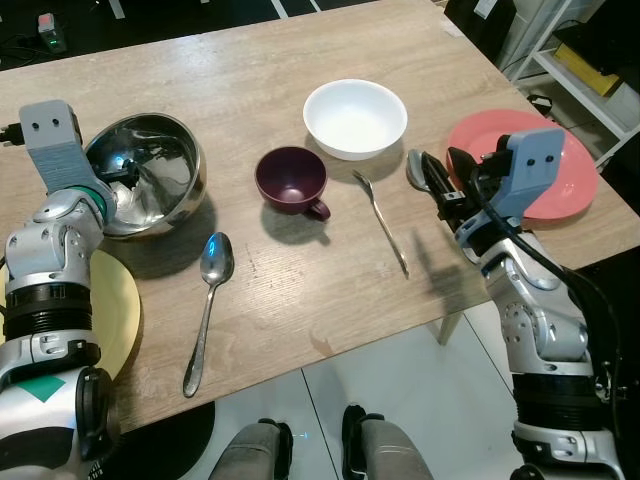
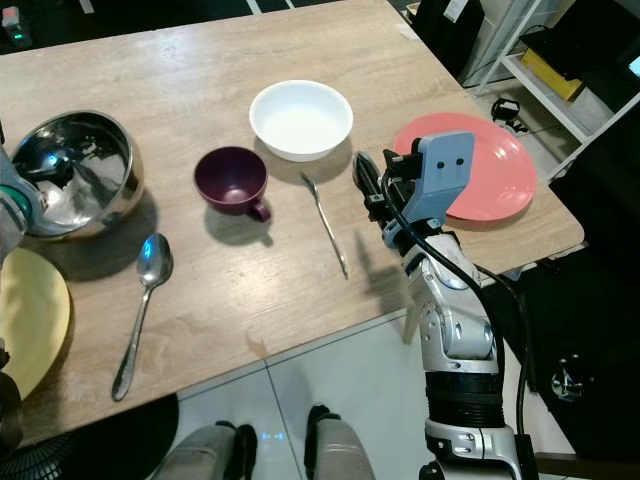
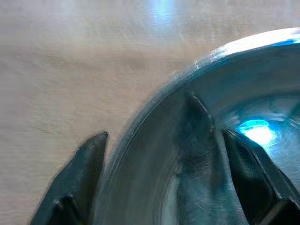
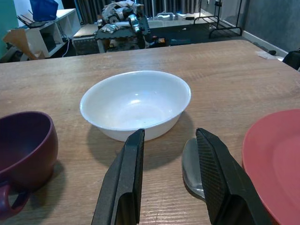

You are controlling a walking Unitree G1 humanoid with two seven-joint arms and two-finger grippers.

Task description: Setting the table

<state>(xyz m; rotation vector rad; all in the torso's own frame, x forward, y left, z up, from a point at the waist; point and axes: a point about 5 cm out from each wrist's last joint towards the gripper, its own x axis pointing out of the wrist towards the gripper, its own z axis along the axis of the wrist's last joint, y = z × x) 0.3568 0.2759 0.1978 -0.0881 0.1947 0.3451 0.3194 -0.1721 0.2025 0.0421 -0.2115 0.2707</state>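
Observation:
On the wooden table [image 1: 250, 70] stand a steel bowl [image 1: 150, 175], a purple cup [image 1: 290, 178], a white bowl [image 1: 355, 118] and a red plate [image 1: 570, 185]. A fork [image 1: 383, 222] lies between cup and plate, and a large spoon [image 1: 207, 300] lies near the front edge. My left gripper [image 3: 161, 136] is open and straddles the steel bowl's rim [image 3: 140, 117], one finger outside, one inside. My right gripper [image 4: 171, 133] is open just above the table, between the white bowl [image 4: 136, 101] and the red plate [image 4: 274, 159]. A small spoon [image 4: 192, 164] lies under its fingers.
A yellow plate [image 1: 115, 310] sits at the table's front left corner, beside my left arm. White shelving [image 1: 590, 50] stands past the table's right end. The table's front edge runs close to my legs, with tiled floor [image 1: 400, 390] below.

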